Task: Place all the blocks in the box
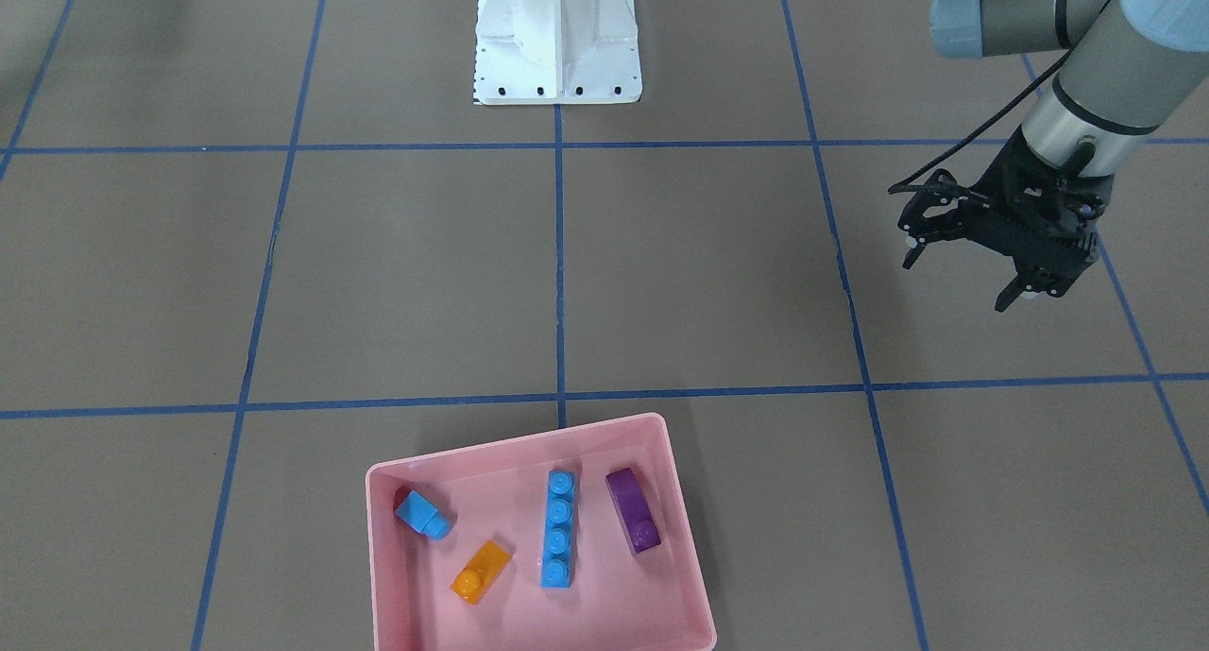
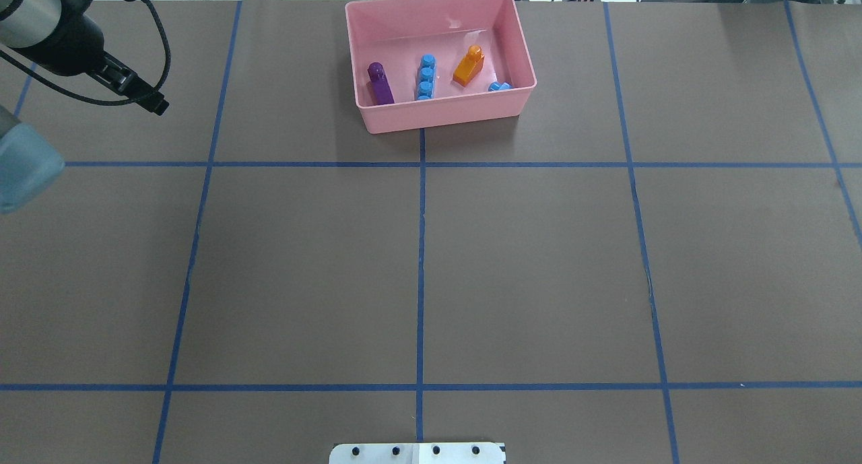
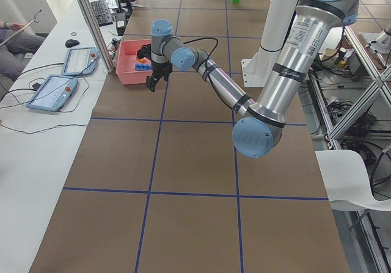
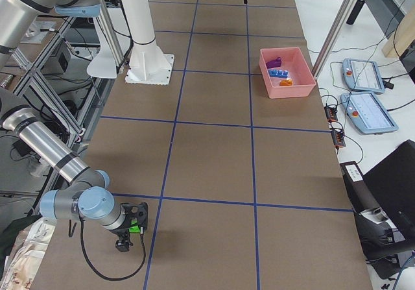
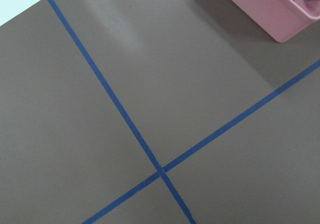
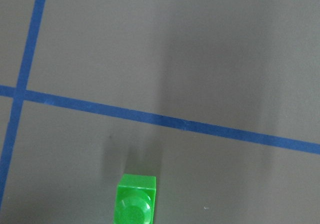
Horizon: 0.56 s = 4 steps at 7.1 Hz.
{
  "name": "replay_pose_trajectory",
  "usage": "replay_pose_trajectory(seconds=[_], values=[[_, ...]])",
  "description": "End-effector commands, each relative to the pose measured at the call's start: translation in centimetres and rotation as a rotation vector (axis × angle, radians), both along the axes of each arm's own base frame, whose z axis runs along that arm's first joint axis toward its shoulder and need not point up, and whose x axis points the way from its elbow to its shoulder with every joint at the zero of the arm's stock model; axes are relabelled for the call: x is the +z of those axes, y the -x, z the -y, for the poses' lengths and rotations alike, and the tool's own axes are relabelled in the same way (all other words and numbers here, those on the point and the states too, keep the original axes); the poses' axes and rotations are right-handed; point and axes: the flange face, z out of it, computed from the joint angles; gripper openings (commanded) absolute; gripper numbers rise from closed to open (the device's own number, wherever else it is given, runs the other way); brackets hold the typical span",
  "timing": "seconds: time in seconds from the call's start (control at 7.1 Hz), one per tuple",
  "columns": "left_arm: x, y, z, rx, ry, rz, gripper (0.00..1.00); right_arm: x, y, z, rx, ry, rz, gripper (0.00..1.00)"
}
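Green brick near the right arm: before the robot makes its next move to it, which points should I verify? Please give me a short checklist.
1. Small green studded plastic brick lies free on the brown table, stud up: ok.
2. Right gripper has its fingers open: cannot tell, because only the side views show it.
3. Right gripper is centred over the green brick: cannot tell. The brick sits at the lower edge of the right wrist view.
4. Shallow pink plastic box has bare floor for one more brick: ok.
5. Left gripper is open, empty and away from the box: ok.
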Motion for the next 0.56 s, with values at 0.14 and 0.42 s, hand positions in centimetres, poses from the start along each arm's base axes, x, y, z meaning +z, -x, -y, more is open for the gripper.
replay_pose_trajectory(seconds=[0.14,0.42], values=[[-0.8,0.0,-0.1,0.0,-0.011,-0.008,1.0,-0.3,2.5,3.0,-0.054,0.089,0.006,0.98],[-1.3,-0.2,0.0,0.001,-0.02,-0.011,1.0,0.5,3.2,2.2,-0.112,0.115,0.0,0.99]])
